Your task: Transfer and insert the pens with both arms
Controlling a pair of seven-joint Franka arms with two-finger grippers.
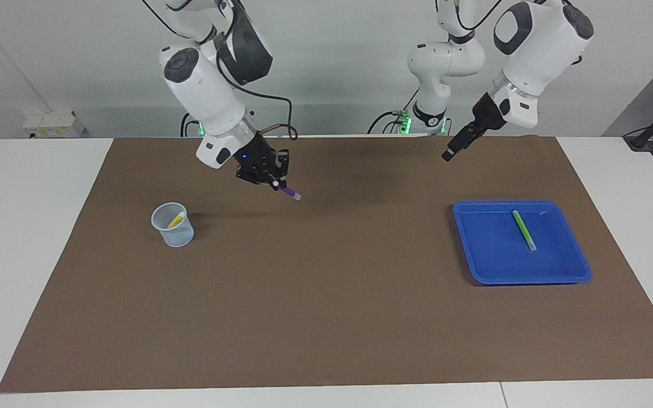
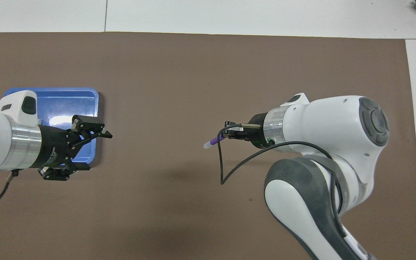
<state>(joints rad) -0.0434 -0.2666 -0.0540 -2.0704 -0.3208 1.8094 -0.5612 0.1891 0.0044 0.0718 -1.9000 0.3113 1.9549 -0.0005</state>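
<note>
Facing view: we see the purple pen [image 1: 289, 192] held up in the air by the right gripper [image 1: 272, 180], upper left of centre, over the bare brown mat [image 1: 326, 317]. The pen tilts downward and its whitish end sticks out past the fingers. The right arm [image 1: 207, 96] comes down from the top left and bends toward the centre. The yellow pen [image 1: 177, 219] stands leaning inside the translucent plastic cup [image 1: 173, 225], at the left of the frame. The green pen [image 1: 524, 230] lies flat in the blue tray [image 1: 579, 272] at the right.

The left gripper [image 1: 452, 149] hangs above the mat, upper right; from this side we cannot tell its opening. In the overhead view the left gripper [image 2: 99, 142] shows its fingers spread wide, with nothing between them. There the left arm [image 2: 5, 141] covers part of the tray [image 2: 85, 94], and we cannot find the green pen or the cup.
</note>
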